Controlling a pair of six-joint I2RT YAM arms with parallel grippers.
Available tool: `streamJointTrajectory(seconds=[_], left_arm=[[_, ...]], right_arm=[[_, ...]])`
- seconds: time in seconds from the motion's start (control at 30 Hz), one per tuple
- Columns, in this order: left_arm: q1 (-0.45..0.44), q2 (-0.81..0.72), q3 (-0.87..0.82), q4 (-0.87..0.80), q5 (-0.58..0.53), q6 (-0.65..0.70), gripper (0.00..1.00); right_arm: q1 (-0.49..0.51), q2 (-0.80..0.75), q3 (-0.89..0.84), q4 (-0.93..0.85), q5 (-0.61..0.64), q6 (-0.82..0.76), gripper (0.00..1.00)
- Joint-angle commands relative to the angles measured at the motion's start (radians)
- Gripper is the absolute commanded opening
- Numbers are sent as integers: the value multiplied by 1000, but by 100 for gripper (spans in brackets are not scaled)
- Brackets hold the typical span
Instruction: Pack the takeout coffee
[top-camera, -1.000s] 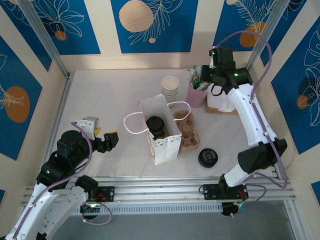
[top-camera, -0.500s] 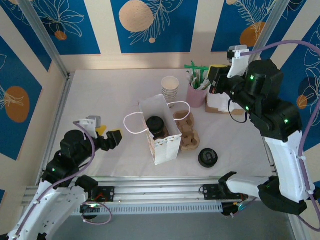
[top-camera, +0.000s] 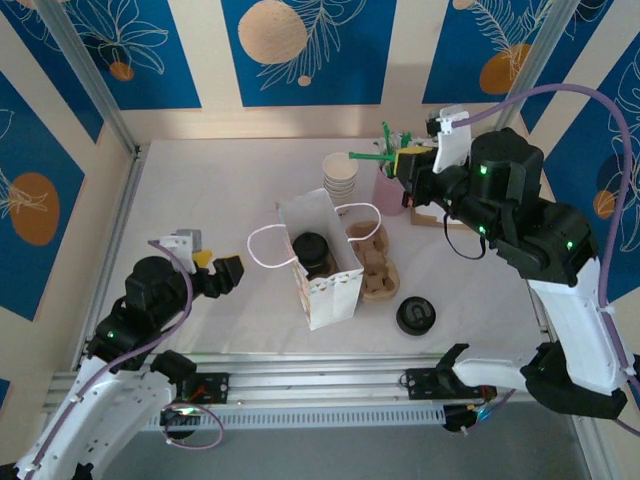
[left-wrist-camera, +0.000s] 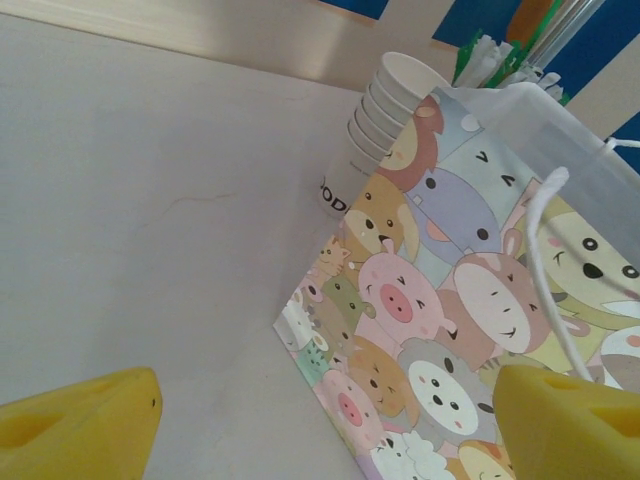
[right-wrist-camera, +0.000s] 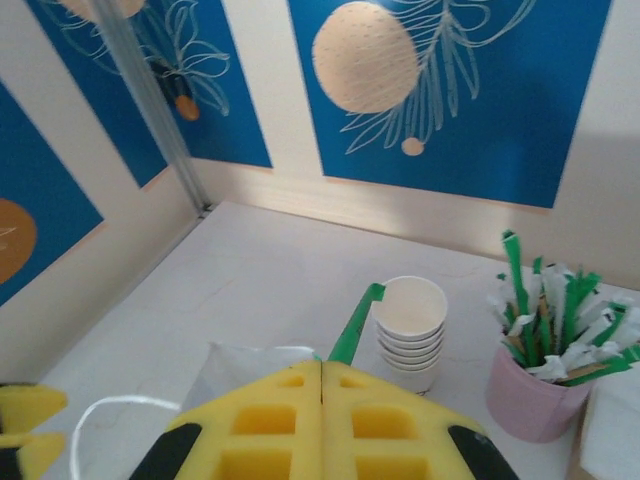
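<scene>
Left jaws wide; right jaws pinch thin green straw (right-wrist-camera: 355, 325) — black-lidded cup (top-camera: 311, 248) in bag (top-camera: 330, 295).

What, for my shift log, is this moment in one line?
coffee: in bag | left gripper: open, beside bag | right gripper: shut on green straw, in air near cup stack

Takeout coffee (top-camera: 311, 248) – cup body hidden inside bag (top-camera: 330, 295), carrier (top-camera: 380, 272) half behind it
</scene>
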Motion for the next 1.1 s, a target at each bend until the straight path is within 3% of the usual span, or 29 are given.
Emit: streamJointTrajectory(seconds=[0.0,0.27,0.43,0.93,1.07], left_arm=[[5,0,19,-10,-35,-14,86],[5,7,1,-16,-44,-53,85],[6,8,-2,-36,-57,-51,85],[5,14,7,-61,-67,-88,85],[5,8,-2,-57,-62,-89,85]], right_arm=[[75,-17,41,-44,26,15,0],[315,-10,14,-134,161,64,0],[392,-4,-2,-234,177,114,0],[348,204,11,-356,64,186,0],[293,266,15,-384,-26,158,1]])
